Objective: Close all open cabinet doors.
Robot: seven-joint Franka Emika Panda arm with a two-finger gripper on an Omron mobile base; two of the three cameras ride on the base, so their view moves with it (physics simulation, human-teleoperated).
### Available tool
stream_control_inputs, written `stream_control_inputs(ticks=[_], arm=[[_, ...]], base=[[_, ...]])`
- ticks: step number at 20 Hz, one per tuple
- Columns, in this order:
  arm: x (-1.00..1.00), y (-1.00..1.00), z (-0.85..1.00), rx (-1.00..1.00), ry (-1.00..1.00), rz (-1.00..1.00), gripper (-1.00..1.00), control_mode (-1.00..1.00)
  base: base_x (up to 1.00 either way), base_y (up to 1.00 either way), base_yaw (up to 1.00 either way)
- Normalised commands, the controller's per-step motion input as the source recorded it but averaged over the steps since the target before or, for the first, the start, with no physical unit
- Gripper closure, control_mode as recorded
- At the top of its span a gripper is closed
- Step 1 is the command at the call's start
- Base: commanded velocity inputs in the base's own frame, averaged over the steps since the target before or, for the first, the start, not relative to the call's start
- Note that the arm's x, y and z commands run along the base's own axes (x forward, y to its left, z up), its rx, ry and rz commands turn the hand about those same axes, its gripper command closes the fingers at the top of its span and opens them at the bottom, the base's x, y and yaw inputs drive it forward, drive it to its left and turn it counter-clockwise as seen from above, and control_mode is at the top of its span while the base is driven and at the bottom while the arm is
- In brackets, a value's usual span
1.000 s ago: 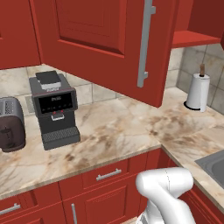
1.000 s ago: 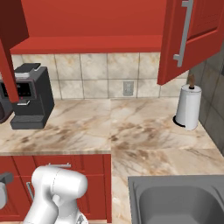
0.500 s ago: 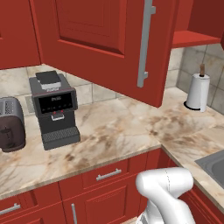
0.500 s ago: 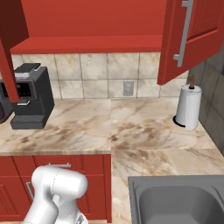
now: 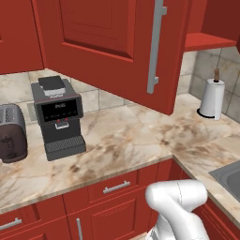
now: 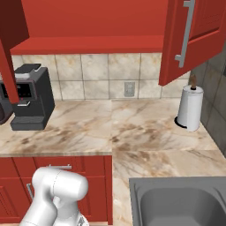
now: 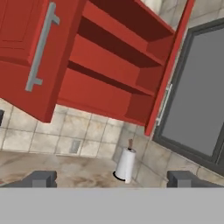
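Red glossy wall-cabinet doors [image 7: 30, 57] [image 7: 168, 74] are standing open over marble surface [image 6: 132, 137]; pincer [image 7: 111, 179] is hanging wide, gripping nothing.

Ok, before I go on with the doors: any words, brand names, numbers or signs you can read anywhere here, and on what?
Nothing reads as text.
Coffee machine: pale marks on its dark front panel, too small and blurred to read.
Toaster: no lettering shows.
Paper towel roll: plain white, no print.
Wall outlet: no marking shows.
Cabinet doors: plain red, no labels.
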Motion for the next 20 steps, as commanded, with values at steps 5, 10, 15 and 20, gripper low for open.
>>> stream_control_inputs(ticks=[5,10,15,20], arm=[[0.65,0.46,0.50,-0.17,-0.07,-0.11,-1.00,-1.00],[0.59,0.51,0.47,-0.16,-0.06,-0.11,-1.00,-1.00],[0.49,0.53,0.29,-0.16,-0.05,-0.10,-1.00,-1.00],[0.71,0.36,0.11,-0.09,0.00,-0.07,-1.00,-1.00]], base=[[0.00,0.00,0.00],[0.00,0.00,0.00],[0.00,0.00,0.00],[0.00,0.00,0.00]])
